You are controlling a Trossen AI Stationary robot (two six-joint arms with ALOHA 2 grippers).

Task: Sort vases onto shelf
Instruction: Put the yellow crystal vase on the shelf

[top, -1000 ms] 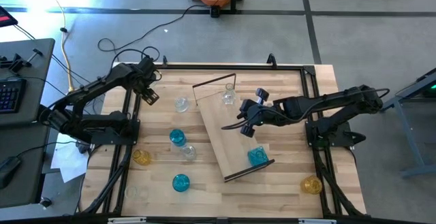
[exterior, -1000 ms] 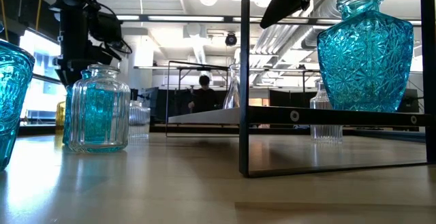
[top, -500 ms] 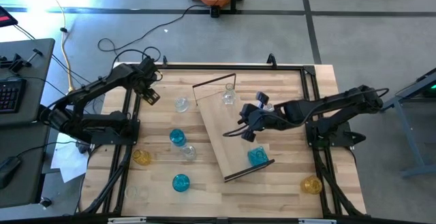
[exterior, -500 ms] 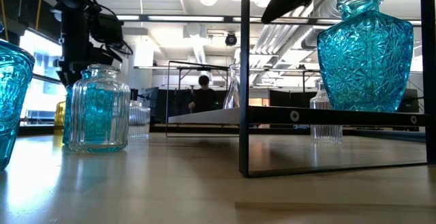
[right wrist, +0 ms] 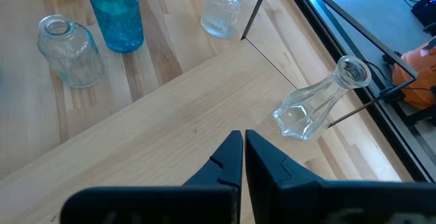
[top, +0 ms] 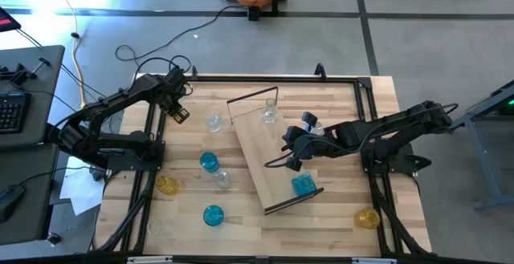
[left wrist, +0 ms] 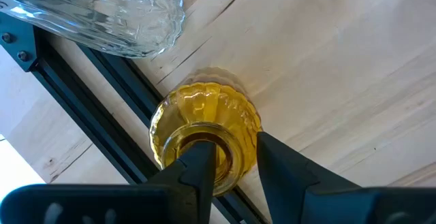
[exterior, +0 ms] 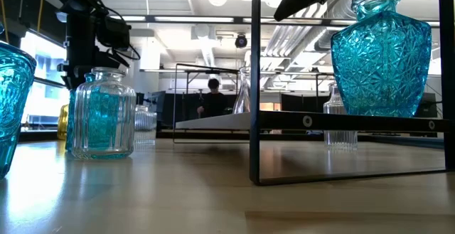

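An amber vase (left wrist: 204, 139) stands upright on the table by the black rail at the far left, under my left gripper (left wrist: 233, 142) (top: 177, 113). The gripper is open: one finger lies over the vase's mouth and the other stands outside its neck. The shelf (top: 265, 156) lies slanted across the table's middle. It carries a clear vase (top: 270, 113) at its far end and a blue vase (top: 303, 184) at its near end. My right gripper (top: 292, 163) (right wrist: 243, 137) hovers shut above the shelf's middle, holding nothing. My left gripper comes at the amber vase's neck from above, pointing down. One finger (left wrist: 199, 161) overlaps the mouth's rim (left wrist: 221, 149), and the other finger (left wrist: 269, 157) stands outside the neck with a gap showing. Whether either finger touches the glass I cannot tell.
On the table left of the shelf stand a clear vase (top: 214, 123), a blue one (top: 209, 162), a clear one (top: 222, 179), an amber one (top: 166, 185) and a blue one (top: 213, 214). Another amber vase (top: 367, 217) stands near right. A clear vase (left wrist: 102, 9) is close beside the left gripper.
My right gripper has swung a little toward the table's near edge above the shelf, staying shut.
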